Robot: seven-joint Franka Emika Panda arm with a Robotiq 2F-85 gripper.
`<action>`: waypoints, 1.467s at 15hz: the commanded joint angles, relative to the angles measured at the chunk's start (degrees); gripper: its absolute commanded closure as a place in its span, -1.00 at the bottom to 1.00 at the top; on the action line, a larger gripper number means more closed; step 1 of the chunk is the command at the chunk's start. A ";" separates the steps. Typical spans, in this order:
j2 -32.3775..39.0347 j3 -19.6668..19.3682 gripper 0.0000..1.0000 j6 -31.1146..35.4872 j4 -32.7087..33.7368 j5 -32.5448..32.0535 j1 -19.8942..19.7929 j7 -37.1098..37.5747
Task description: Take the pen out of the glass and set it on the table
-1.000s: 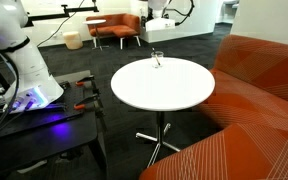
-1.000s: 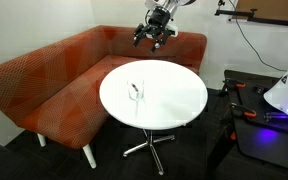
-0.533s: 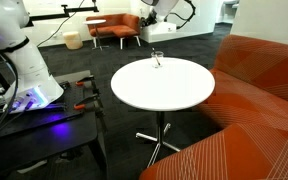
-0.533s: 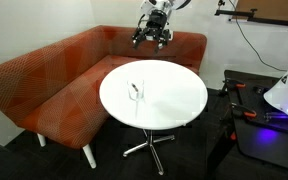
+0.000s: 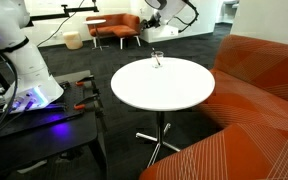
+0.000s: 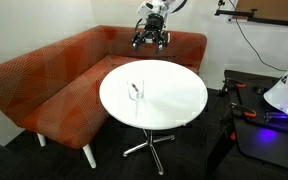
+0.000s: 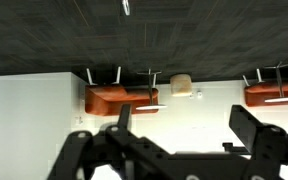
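Observation:
The small clear glass (image 5: pixel 157 60) stands upright near the edge of the round white table (image 5: pixel 169 90), and it also shows in an exterior view (image 6: pixel 135 91). The thin dark pen (image 6: pixel 134 87) stands inside it and is barely resolved. My gripper (image 6: pixel 151 40) hangs open and empty in the air above the table, well apart from the glass. In the wrist view its two fingers (image 7: pixel 184 125) stand wide apart with nothing between them. The glass and pen do not show clearly there.
An orange sofa (image 6: pixel 44 85) curves round the table, and it also shows in an exterior view (image 5: pixel 259 90). A dark low bench (image 5: pixel 44 125) with tools and a white robot base (image 5: pixel 19 60) stands beside the table. Orange chairs (image 5: pixel 114 28) stand far back.
The gripper has shifted slightly sideways and a little lower above the table, still open. The glass and pen have not moved.

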 commanded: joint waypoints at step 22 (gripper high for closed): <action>8.50 1.03 -0.98 10.26 6.83 -4.98 1.95 -1.20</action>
